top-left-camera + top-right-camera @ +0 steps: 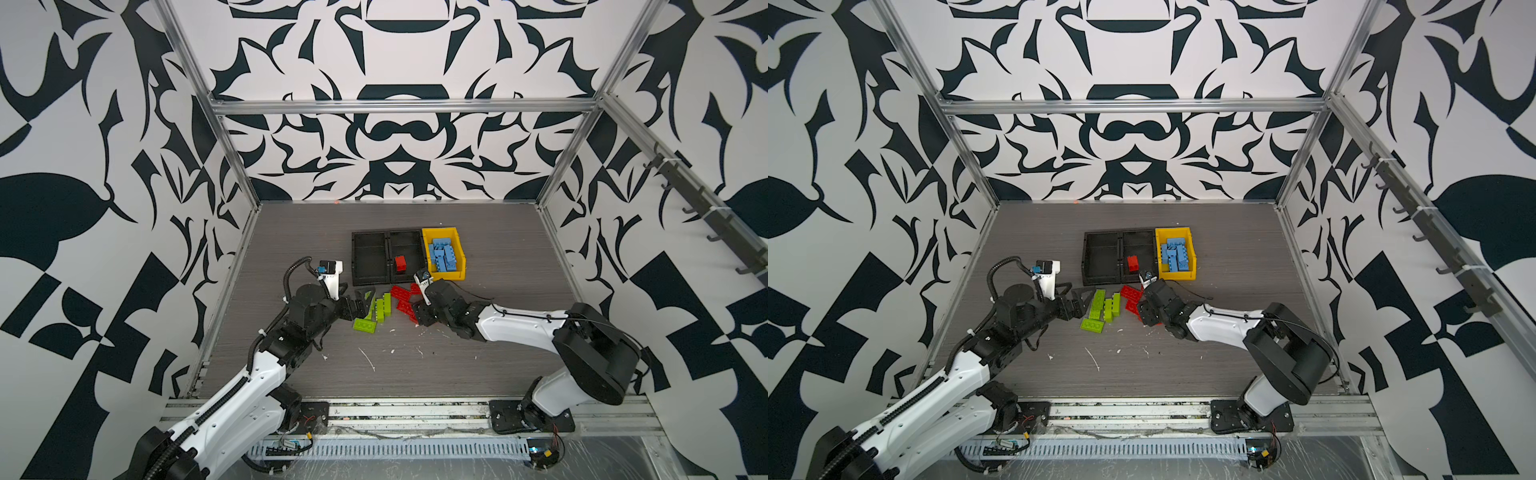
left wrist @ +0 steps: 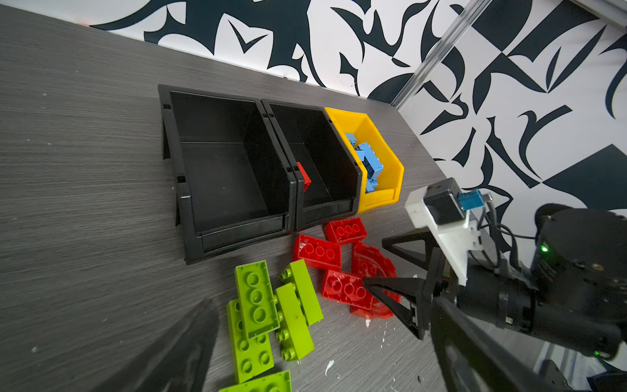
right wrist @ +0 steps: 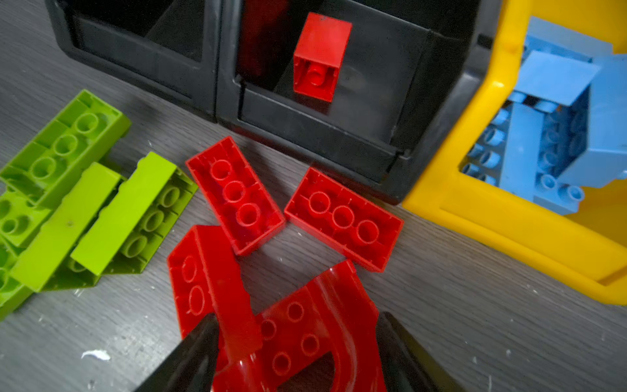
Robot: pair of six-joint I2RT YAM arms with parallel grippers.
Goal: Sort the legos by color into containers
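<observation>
About a third done, I judge. On the counter (image 1: 498, 340) the yellow bin (image 1: 439, 230) holds the blues (image 1: 442, 253); the right black bin (image 1: 409, 245) has one red brick (image 1: 400, 263), the left black bin (image 1: 370, 257) nothing. The greens (image 1: 379, 307) lie at the left black bin's 6 o'clock, the reds (image 1: 401, 293) and the arch (image 3: 322, 332) at the right one's 6 o'clock. The left tool (image 1: 356, 296), in from 7 o'clock, hangs spread wide and bare at the greens' 9 o'clock. The right tool (image 3: 295, 317), in from 4 o'clock, straddles the arch, jaws apart; clamped or not, I cannot tell
</observation>
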